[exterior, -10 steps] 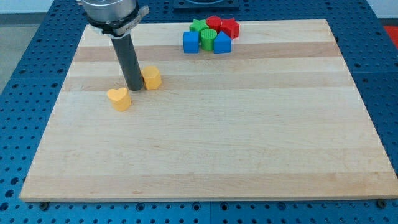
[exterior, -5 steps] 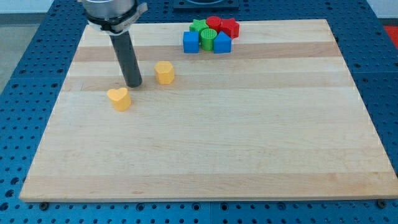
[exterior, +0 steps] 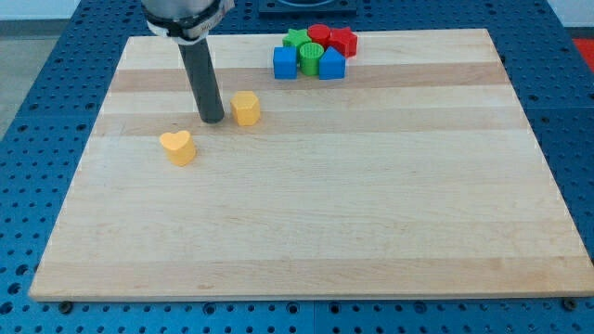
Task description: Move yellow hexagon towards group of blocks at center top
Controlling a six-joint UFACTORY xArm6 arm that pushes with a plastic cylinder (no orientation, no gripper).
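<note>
The yellow hexagon (exterior: 245, 108) sits on the counter (exterior: 371, 213) in the upper left part of the view, well apart from the group at center top, and my tip (exterior: 213, 120) is just beside it on the view's left, with only a thin gap or a touch that I cannot tell. My end effector is a plain rod with no jaws, so it holds nothing, and a yellow heart (exterior: 177, 147) lies near, below and left of my tip. The group has a blue cube (exterior: 285, 62), a green cylinder (exterior: 310, 57), a blue block (exterior: 331, 64), a green star (exterior: 296, 38) and two red blocks (exterior: 332, 38) packed together by the top edge.
</note>
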